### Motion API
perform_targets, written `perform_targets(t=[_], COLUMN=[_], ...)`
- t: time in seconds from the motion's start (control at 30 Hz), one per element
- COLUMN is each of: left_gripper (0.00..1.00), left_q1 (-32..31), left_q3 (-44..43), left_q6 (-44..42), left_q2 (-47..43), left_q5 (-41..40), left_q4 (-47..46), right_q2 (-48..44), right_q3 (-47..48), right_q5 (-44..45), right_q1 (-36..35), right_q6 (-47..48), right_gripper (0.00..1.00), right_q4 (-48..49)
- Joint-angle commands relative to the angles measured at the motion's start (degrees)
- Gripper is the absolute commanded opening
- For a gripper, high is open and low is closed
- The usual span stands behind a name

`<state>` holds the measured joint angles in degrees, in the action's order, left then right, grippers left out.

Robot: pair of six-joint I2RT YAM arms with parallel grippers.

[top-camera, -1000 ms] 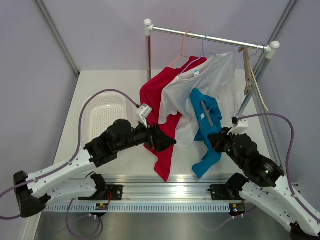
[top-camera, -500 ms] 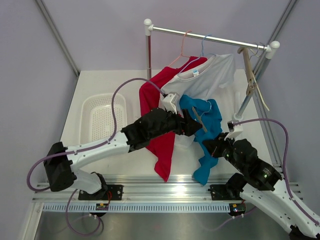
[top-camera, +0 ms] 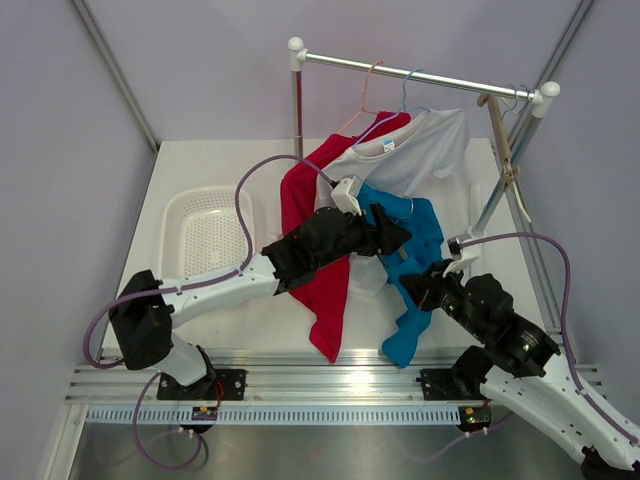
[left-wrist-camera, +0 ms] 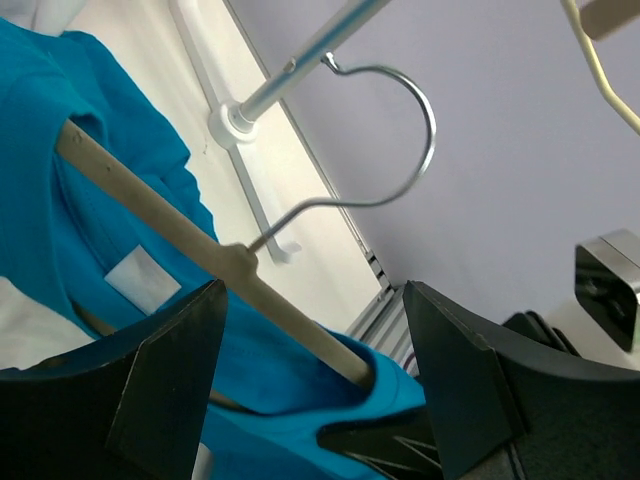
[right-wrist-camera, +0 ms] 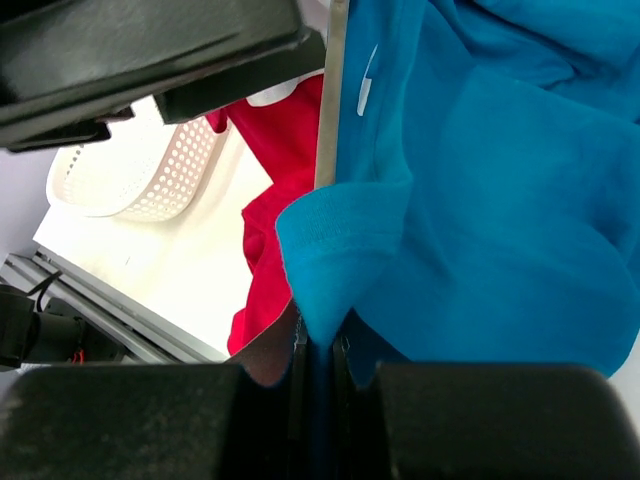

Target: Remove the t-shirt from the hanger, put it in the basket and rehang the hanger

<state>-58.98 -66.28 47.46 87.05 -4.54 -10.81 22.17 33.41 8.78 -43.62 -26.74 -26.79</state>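
The blue t-shirt (top-camera: 418,245) is off the rail, with a wooden hanger (left-wrist-camera: 190,240) through its collar; the hanger's metal hook (left-wrist-camera: 415,140) is free in the air. My right gripper (top-camera: 425,288) is shut on a fold of the blue t-shirt (right-wrist-camera: 480,170) and holds it up; the pinch shows in the right wrist view (right-wrist-camera: 320,350). My left gripper (top-camera: 392,235) is open at the shirt's collar. In the left wrist view (left-wrist-camera: 315,400) its jaws stand wide on either side of the hanger's bar and the blue collar (left-wrist-camera: 300,400), not touching them.
A red t-shirt (top-camera: 322,290) and a white t-shirt (top-camera: 425,155) hang on wire hangers from the rail (top-camera: 420,75). An empty wooden hanger (top-camera: 500,150) hangs at the rail's right end. A white basket (top-camera: 205,235) lies at the left.
My left arm has swung right from beside the red t-shirt to the blue t-shirt's collar. My right gripper has shifted slightly left and down with the blue t-shirt.
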Motion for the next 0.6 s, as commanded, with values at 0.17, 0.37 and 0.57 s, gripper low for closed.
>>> perform_targets(t=[0.17, 0.37, 0.57], left_gripper=[0.73, 0.63, 0.43], left_q1=[1.41, 1.76, 1.85], left_q3=[-1.66, -0.87, 3.87], left_q6=[2.11, 3.25, 2.72], left_q2=[2.51, 2.78, -1.87], left_q5=[-1.44, -1.35, -2.31], left_q4=[-6.24, -9.13, -13.62], right_q2=[1.02, 6.82, 8.06], right_q3=[4.55, 7.37, 7.73], right_q5=[-1.13, 1.59, 4.58], right_q1=[-1.65, -5.15, -8.41], right_q6=[2.31, 4.85, 4.95], right_gripper=[0.0, 0.0, 0.0], right_q4=[7.27, 9.38, 9.56])
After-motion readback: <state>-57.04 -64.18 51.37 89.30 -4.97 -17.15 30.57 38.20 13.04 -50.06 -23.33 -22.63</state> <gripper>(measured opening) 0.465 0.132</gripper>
